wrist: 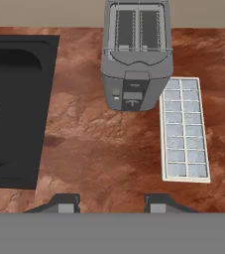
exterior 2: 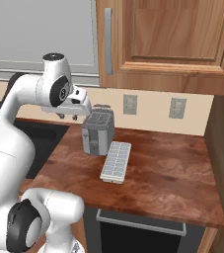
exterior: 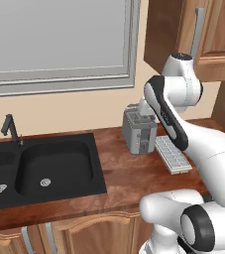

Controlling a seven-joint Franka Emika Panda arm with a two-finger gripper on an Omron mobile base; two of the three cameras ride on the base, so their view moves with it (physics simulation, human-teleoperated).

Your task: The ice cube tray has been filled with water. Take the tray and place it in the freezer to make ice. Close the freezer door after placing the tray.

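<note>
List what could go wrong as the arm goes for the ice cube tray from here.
1. The ice cube tray lies flat right beside the toaster, so a finger coming down on that side may bump the toaster.
2. The end effector hangs above bare counter, off to the tray's side, and looks open; it probably has to shift over first.
3. The tray is long and its cells are filled; a tilted lift could spill water.
</note>
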